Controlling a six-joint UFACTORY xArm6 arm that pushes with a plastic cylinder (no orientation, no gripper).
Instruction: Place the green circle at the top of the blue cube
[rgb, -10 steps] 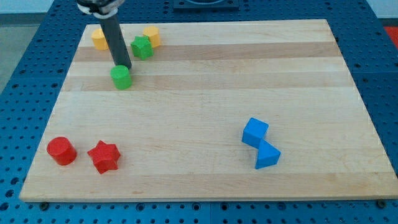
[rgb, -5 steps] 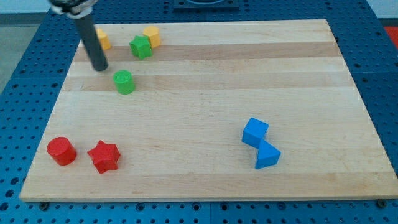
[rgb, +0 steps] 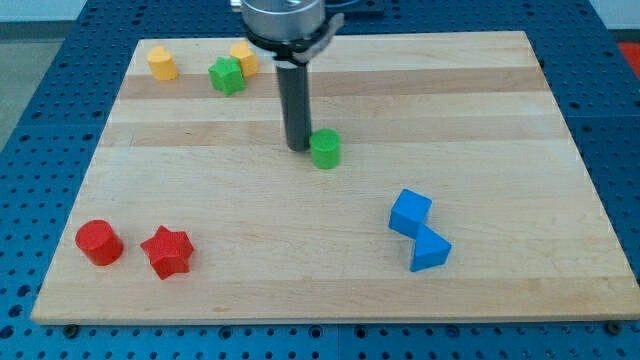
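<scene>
The green circle (rgb: 325, 149) is a small green cylinder near the middle of the wooden board (rgb: 480, 120). My tip (rgb: 298, 146) stands just left of it, touching or almost touching its left side. The blue cube (rgb: 410, 212) lies lower right of the green circle, with a clear gap between them. A blue triangular block (rgb: 430, 249) sits against the blue cube's lower right.
A green star (rgb: 227, 75), a yellow block (rgb: 243, 57) and another yellow block (rgb: 162, 62) sit near the top left. A red cylinder (rgb: 99, 243) and a red star (rgb: 166, 251) sit at the lower left.
The green circle has moved from the upper left toward the board's middle, right and slightly down. My tip swung from left of it to follow, now against its left side.
</scene>
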